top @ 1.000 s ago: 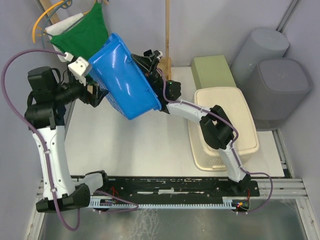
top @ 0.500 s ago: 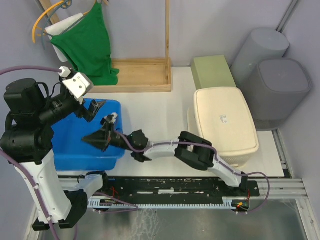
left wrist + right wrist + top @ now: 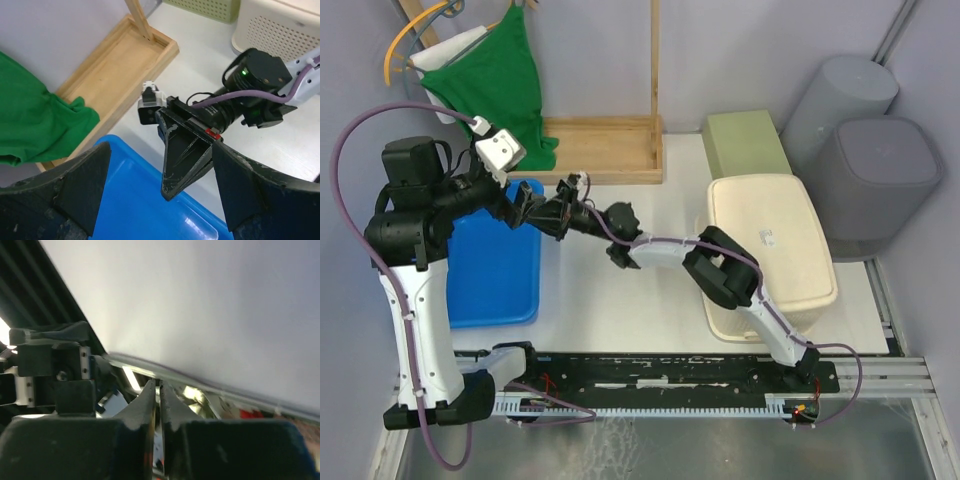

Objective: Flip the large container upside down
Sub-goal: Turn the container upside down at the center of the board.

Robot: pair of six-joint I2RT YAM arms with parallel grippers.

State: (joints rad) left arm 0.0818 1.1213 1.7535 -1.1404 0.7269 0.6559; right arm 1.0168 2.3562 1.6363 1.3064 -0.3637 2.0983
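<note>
The large blue container [image 3: 490, 275] lies flat on the table at the left, with no gripper holding it. It fills the bottom of the left wrist view [image 3: 130, 205]. My left gripper [image 3: 525, 205] is open and empty above the container's far right corner, its jaws wide apart in its wrist view [image 3: 160, 150]. My right gripper [image 3: 552, 215] is shut on nothing and points left. Its black fingers [image 3: 186, 152] sit between my left jaws, just above the container's edge. In the right wrist view the gripper [image 3: 160, 390] shows only a hairline gap.
A wooden tray stand [image 3: 600, 150] and a hanging green cloth [image 3: 495, 85] are at the back left. A cream lidded basket [image 3: 770, 250], a green box [image 3: 745, 140] and two grey bins [image 3: 870, 170] stand at the right.
One second ago the container was up in the air, tilted between both grippers. Now it lies flat on the table at the left, and both grippers are off it.
</note>
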